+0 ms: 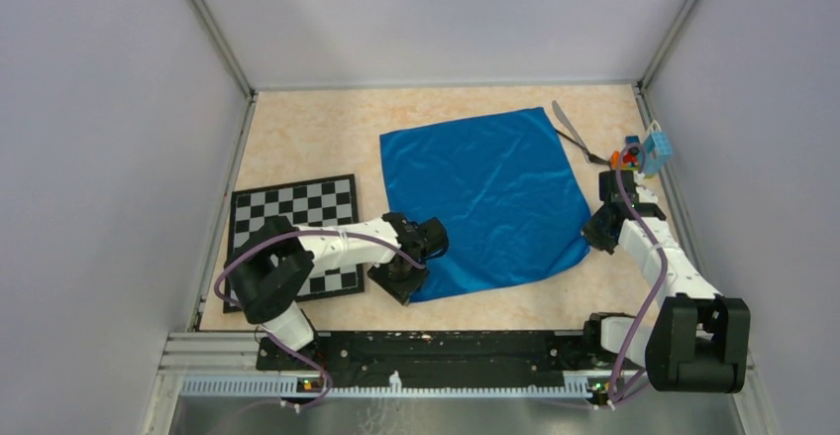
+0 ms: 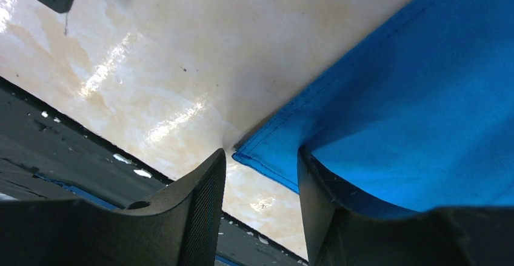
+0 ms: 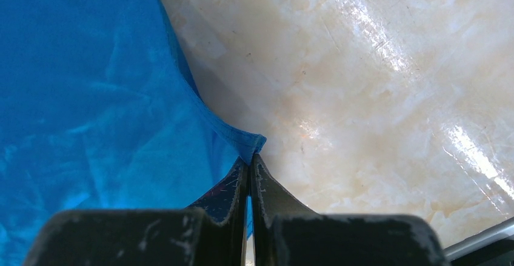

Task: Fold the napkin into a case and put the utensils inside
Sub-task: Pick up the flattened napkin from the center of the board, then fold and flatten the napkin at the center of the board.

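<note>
The blue napkin [image 1: 485, 192] lies spread flat in the middle of the table. My left gripper [image 1: 401, 286] is low at its near left corner. In the left wrist view the jaws [image 2: 260, 157] stand apart with that napkin [image 2: 412, 96] corner between the tips; the right finger [image 2: 318, 205] sits over the cloth. My right gripper [image 1: 591, 235] is shut on the near right corner, and the napkin [image 3: 91, 96] hem is pinched at the gripper's [image 3: 250, 157] tips. A silver-grey utensil [image 1: 565, 118] and a thin black one [image 1: 579, 148] lie beyond the far right corner. No case is formed.
A chessboard [image 1: 297, 207] lies left of the napkin, partly under my left arm. Small colourful blocks [image 1: 624, 155] and a light-blue piece [image 1: 657, 148] sit by the right wall. Grey walls enclose the table on three sides.
</note>
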`<state>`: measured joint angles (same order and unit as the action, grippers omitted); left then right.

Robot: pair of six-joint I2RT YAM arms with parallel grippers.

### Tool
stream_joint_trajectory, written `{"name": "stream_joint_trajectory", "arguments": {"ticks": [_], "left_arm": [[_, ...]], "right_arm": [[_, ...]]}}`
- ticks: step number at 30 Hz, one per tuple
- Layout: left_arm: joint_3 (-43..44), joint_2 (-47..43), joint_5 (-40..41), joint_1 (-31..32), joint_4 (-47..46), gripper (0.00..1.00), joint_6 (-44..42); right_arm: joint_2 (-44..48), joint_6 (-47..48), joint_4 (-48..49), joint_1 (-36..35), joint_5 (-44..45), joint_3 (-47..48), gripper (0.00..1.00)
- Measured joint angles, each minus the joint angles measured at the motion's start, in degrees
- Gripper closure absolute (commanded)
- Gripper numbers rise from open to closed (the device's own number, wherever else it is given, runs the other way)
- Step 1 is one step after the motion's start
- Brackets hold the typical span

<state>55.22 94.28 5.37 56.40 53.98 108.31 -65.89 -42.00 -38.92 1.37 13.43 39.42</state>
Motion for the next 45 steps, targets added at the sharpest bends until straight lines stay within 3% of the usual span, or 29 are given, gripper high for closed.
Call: {"name": "stream_joint_trajectory", "arguments": {"ticks": [5, 13, 18, 27, 31, 37, 41, 45], "left_arm": [[-0.3, 0.0, -0.6, -0.5, -0.1, 0.44, 0.0], [-1.1, 0.0, -2.9, -1.2, -2.8, 0.50, 0.1], [-4.6, -2.0, -5.3, -1.6, -7.7, 0.59, 2.0], [-7.8, -2.9, -9.7, -3.1, -12.6, 0.98, 3.7], [-8.0, -4.7, -8.2, -3.1, -12.9, 1.00, 2.6], [-7.6, -13.5, 5.2, -3.4, -7.0, 1.00, -8.3], [-2.8, -29.5, 11.7, -3.5, -7.7, 1.00, -22.0], [1.7, -45.9, 13.0, -3.5, -16.7, 1.00, -38.3]], "right_arm": [[0.0, 0.0, 0.1, -0.1, 0.0, 0.0, 1.00], [0.0, 0.0, 0.1, -0.1, 0.0, 0.0, 1.00], [0.0, 0.0, 0.1, -0.1, 0.0, 0.0, 1.00], [0.2, 0.2, 0.1, -0.2, 0.0, 0.0, 1.00], [1.8, 2.7, 1.3, -0.2, -4.1, -0.2, 1.00], [8.9, 9.1, 4.8, -0.4, -19.4, -0.6, 1.00], [15.9, 10.4, 2.2, -0.6, -27.3, 4.2, 1.00], [22.4, 11.6, -1.5, -0.6, -33.2, 16.3, 1.00]]}}
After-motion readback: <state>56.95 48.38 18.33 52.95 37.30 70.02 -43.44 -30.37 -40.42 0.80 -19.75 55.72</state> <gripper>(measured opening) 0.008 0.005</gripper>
